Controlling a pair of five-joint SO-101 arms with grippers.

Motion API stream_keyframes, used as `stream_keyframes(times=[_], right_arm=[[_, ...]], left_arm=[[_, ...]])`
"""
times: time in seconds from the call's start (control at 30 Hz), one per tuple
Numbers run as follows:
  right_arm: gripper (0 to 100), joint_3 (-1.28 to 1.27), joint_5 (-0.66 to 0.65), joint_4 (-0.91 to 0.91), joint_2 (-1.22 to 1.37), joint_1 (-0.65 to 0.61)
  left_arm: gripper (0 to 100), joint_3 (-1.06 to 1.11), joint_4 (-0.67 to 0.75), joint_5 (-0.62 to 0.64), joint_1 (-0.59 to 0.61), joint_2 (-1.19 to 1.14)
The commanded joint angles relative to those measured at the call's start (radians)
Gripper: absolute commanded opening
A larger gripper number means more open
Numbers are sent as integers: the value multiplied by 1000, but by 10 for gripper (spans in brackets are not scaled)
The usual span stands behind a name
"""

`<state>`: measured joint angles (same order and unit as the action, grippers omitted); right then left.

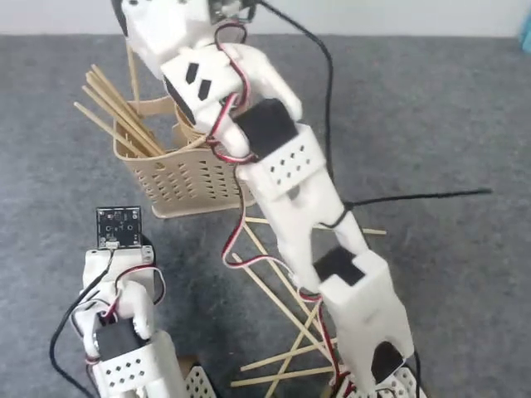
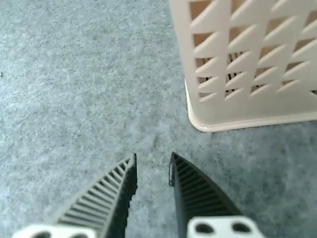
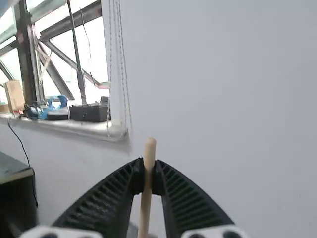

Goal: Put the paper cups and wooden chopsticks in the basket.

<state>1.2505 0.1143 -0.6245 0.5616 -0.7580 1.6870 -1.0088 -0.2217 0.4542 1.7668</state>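
Found the right arm (image 1: 290, 191) stretched from the bench's near edge up and over the beige slotted plastic basket (image 1: 187, 178). Found the right jaws clamped tight on one pale round wooden chopstick (image 3: 148, 153). Held it lengthwise, long axis in line with the jaws, rounded end poking out past the tips toward a white wall and a window.

Noted the basket standing upright on the grey felt-covered bench (image 1: 465, 124), toward the far edge and left of the middle. Saw several more wooden chopsticks (image 1: 116, 112) already inside it, bunched against its left wall. Had their long axes slanted, with the upper ends fanning out over the rim toward the bench's far left corner.

Saw a scatter of loose wooden chopsticks (image 1: 282, 356) lying flat on the felt between the basket and the near edge, crossed over one another. Ran mostly from the basket's foot toward the near right corner, with a few lying closer to parallel with the near edge. Lay partly hidden under the right arm.

Found the left arm (image 1: 124, 332) at the near left corner. Found the left jaws parted a little with nothing between them, hovering over bare felt just beside a bottom corner of the basket (image 2: 247, 64), not touching it.
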Motion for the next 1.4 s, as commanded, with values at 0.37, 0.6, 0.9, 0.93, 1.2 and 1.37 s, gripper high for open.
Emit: stream_keyframes(times=[0.37,0.6,0.9,0.93,1.2,1.37], right_arm=[[80,114,-46,-176,4,15],[77,97,-49,-351,-124,12],[106,-12,-44,-961,-328,18],[106,-12,-44,-1040,-340,18],[105,-219,-54,-1175,-526,104],[105,-589,-152,-1171,-730,114]], left_arm=[[104,-8,29,-8,-6,-8],[104,-8,29,-8,-5,-8],[104,-8,29,-8,-5,-8],[104,-8,29,-8,-5,-8],[104,-8,29,-8,-5,-8],[104,-8,29,-8,-5,-8]])
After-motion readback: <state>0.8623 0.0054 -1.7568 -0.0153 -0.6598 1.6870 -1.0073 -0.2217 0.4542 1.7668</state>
